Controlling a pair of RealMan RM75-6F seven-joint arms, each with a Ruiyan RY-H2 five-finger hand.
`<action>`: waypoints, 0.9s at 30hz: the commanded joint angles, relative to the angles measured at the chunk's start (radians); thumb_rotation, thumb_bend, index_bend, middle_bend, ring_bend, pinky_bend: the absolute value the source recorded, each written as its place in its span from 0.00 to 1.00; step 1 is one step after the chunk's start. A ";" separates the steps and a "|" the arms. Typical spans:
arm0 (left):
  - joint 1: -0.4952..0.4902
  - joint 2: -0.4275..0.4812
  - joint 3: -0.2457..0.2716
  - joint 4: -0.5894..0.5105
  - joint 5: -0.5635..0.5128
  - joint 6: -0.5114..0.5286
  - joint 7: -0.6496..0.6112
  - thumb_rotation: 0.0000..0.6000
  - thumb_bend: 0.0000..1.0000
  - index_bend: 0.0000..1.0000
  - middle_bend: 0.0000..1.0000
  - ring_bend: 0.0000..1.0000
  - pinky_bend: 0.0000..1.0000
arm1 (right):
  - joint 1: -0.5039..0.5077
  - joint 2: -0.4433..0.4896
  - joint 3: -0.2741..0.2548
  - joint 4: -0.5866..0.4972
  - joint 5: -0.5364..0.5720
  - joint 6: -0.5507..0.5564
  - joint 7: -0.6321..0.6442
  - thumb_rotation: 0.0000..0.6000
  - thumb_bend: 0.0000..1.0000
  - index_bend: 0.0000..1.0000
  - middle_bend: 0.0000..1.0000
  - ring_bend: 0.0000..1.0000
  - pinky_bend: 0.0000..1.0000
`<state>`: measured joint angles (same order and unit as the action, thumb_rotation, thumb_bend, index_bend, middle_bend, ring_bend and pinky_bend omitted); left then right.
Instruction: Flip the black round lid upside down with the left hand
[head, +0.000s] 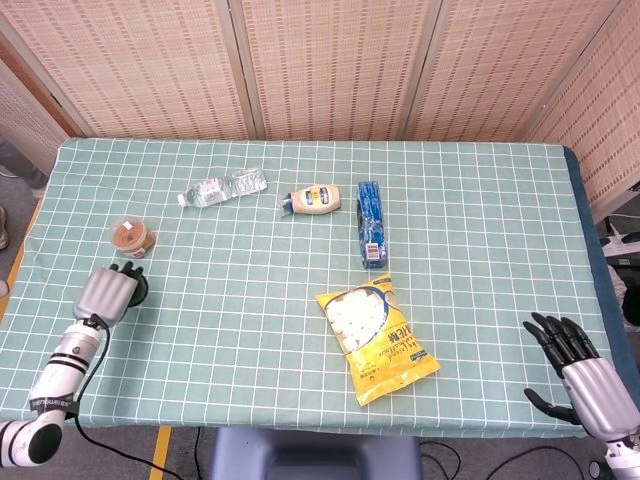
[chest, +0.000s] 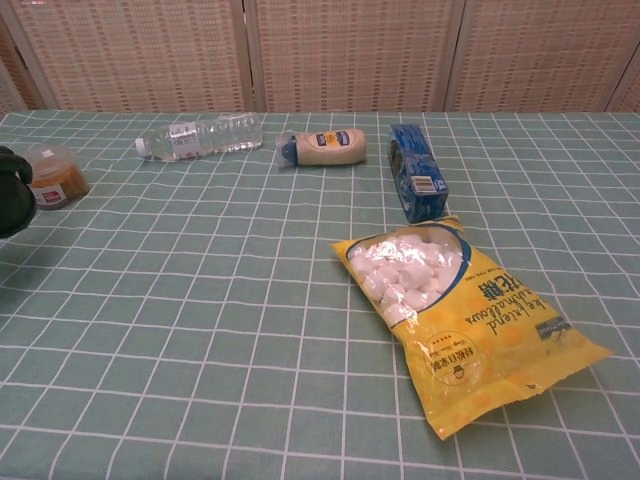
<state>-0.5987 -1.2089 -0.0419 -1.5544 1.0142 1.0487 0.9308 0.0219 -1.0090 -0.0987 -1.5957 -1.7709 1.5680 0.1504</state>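
Note:
My left hand (head: 108, 292) is at the table's left edge, its grey back facing up. It holds the black round lid (head: 143, 289), of which only a dark sliver shows past the fingers. In the chest view the lid (chest: 12, 204) is a dark shape cut off by the left border. I cannot tell which face of the lid is up. My right hand (head: 583, 370) hangs off the table's front right corner, fingers spread, holding nothing.
A small closed jar of brown paste (head: 131, 238) stands just behind the left hand. Further back lie a water bottle (head: 222, 188), a mayonnaise bottle (head: 316, 199) and a blue box (head: 370, 222). A yellow marshmallow bag (head: 374, 336) lies front centre.

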 joint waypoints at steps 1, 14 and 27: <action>0.011 -0.109 0.021 -0.058 -0.224 0.314 0.345 1.00 0.59 0.77 0.81 0.69 0.89 | 0.000 0.000 0.000 0.000 -0.001 -0.001 -0.002 1.00 0.17 0.00 0.00 0.00 0.00; -0.001 0.045 -0.059 -0.189 -0.252 -0.099 -0.168 1.00 0.59 0.77 0.82 0.69 0.89 | 0.001 0.000 0.002 0.000 0.003 -0.001 0.002 1.00 0.17 0.00 0.00 0.00 0.00; 0.032 0.079 -0.094 -0.085 -0.015 -0.305 -0.629 1.00 0.56 0.74 0.80 0.69 0.90 | -0.001 -0.001 0.003 -0.003 0.004 0.003 0.009 1.00 0.17 0.00 0.00 0.00 0.00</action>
<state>-0.5696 -1.1370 -0.1396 -1.6738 0.9827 0.7931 0.3073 0.0212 -1.0103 -0.0958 -1.5992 -1.7666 1.5706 0.1596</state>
